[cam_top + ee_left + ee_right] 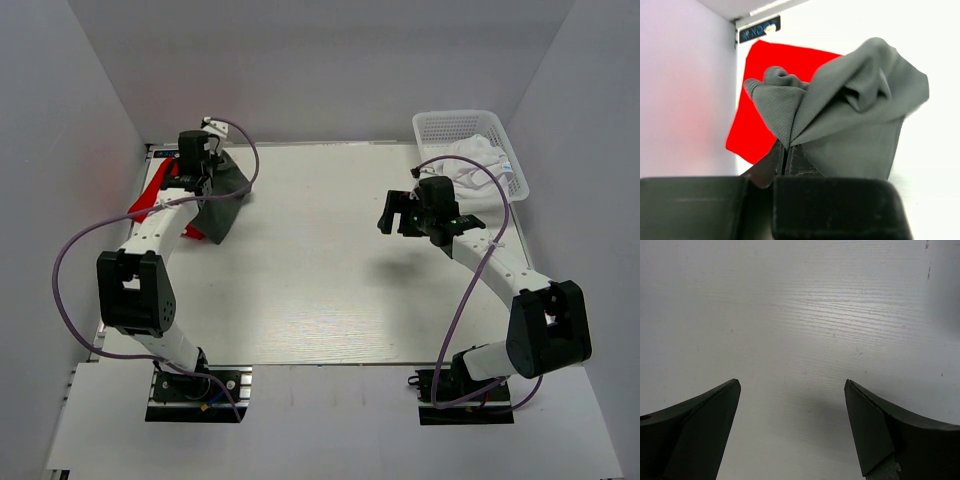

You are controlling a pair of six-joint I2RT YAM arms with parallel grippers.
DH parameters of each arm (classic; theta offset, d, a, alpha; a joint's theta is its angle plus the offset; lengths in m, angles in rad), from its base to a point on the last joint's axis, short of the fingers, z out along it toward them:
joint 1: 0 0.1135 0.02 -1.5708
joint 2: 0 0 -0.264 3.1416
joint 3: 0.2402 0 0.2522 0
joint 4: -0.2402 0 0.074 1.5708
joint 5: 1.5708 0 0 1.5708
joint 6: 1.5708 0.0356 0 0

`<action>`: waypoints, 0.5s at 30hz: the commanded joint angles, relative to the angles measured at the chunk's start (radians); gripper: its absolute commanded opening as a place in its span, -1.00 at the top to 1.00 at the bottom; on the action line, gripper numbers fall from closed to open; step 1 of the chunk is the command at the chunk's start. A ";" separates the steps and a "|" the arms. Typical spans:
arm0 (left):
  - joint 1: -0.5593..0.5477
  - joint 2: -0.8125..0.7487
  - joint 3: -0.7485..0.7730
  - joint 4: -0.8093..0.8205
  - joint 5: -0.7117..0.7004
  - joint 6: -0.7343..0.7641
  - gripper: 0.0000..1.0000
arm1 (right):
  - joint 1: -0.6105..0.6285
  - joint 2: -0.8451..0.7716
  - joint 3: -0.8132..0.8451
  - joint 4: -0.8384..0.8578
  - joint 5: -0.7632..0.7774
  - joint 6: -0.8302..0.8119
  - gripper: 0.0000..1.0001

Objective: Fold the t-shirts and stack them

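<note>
- Right gripper hovers over the bare middle of the table with its jaws spread wide and nothing between them. It is free to help and should come in low if a second corner needs pinning.
- Left gripper, at the far left of the table, is pinched tight on a fold of the dark grey shirt. The bite looks thin, right at the cloth's edge, so I would move slowly to keep it from slipping out.
- From that pinch the grey cloth rises in a bunched peak and drapes away to the right, its lower part resting on the table. It is crumpled rather than flat, so my guess is that the step in hand is laying it out or settling it onto the pile. Lower it so the hanging end touches down first, then draw the held edge across to smooth the creases before letting go.
- Red shirt lies flat beyond and left of the grey one, partly covered by it and close to the side wall. Avoid dragging grey cloth across it, which could pull it askew.
- Farthest off, at the far right corner, the basket holds the white shirt, not yet folded.
</note>
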 commanded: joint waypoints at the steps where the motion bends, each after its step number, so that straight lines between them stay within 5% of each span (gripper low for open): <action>1: 0.033 -0.016 0.050 0.023 0.070 0.058 1.00 | -0.003 0.001 0.039 -0.008 0.013 -0.010 -0.81; 15: 0.136 0.023 0.188 -0.124 0.197 0.081 1.00 | -0.001 0.038 0.083 -0.051 0.071 0.005 -0.81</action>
